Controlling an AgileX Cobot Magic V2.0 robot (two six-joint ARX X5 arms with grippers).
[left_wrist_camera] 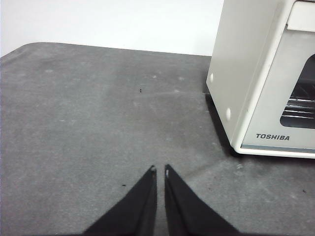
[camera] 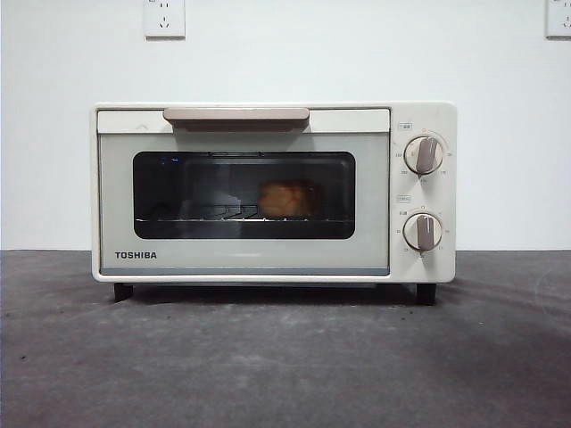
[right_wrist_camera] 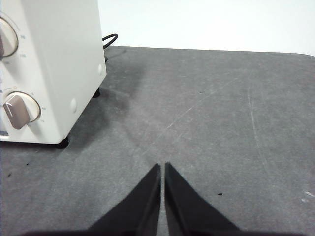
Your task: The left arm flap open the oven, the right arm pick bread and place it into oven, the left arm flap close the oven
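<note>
The cream-white TOSHIBA oven [camera: 273,192] stands on the dark table with its door shut. Its beige bar handle [camera: 236,115] is at the top of the door. The golden bread [camera: 285,200] sits inside on the wire rack, seen through the dark glass window. My left gripper [left_wrist_camera: 159,170] is shut and empty over the table, apart from the oven's side [left_wrist_camera: 241,69]. My right gripper [right_wrist_camera: 163,166] is shut and empty over the table, apart from the oven's knob side [right_wrist_camera: 54,64]. Neither arm shows in the front view.
Two beige knobs [camera: 424,154] [camera: 422,232] sit on the oven's right panel. A black cable [right_wrist_camera: 109,40] runs behind the oven. Wall sockets [camera: 164,18] are on the white wall behind. The grey table [camera: 285,366] spreads before the oven.
</note>
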